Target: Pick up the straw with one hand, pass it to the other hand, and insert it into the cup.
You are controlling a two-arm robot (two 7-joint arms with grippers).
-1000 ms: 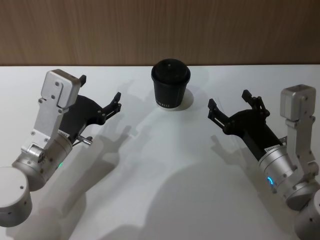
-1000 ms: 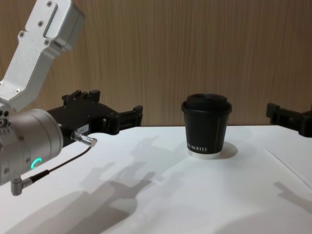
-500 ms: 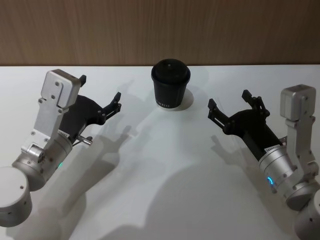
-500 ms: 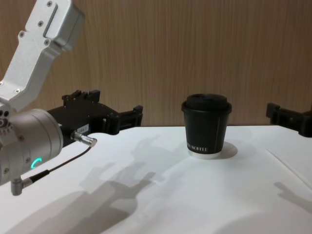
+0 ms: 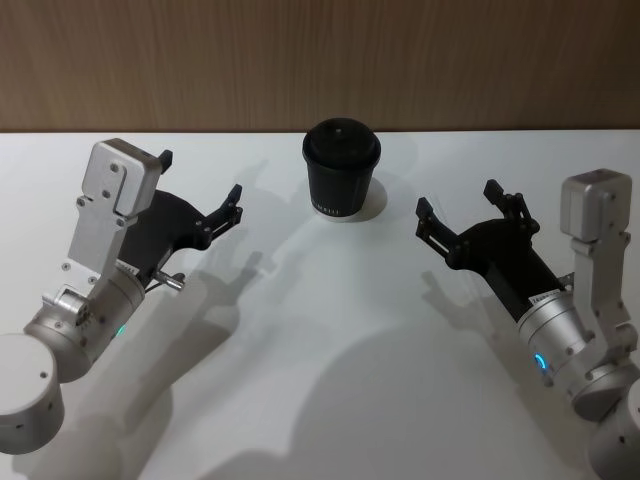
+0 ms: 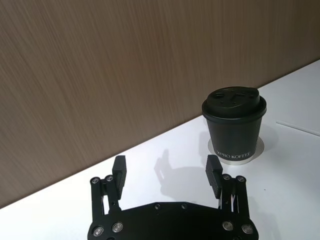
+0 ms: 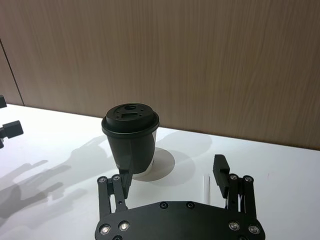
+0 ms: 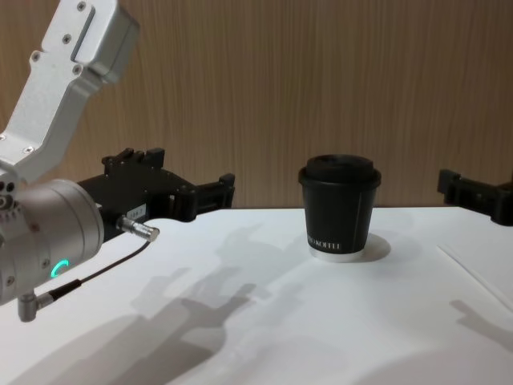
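Nothing has moved: our left gripper (image 5: 200, 177) and right gripper (image 5: 457, 198) flank the cup (image 5: 341, 168) on the counter (image 5: 330, 330), fingers spread wide.

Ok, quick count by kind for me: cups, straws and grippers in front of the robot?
Cups: 1, the cup
Straws: 1, the straw, lying on the table
Grippers: 2, left gripper and right gripper, both open
Total: 4
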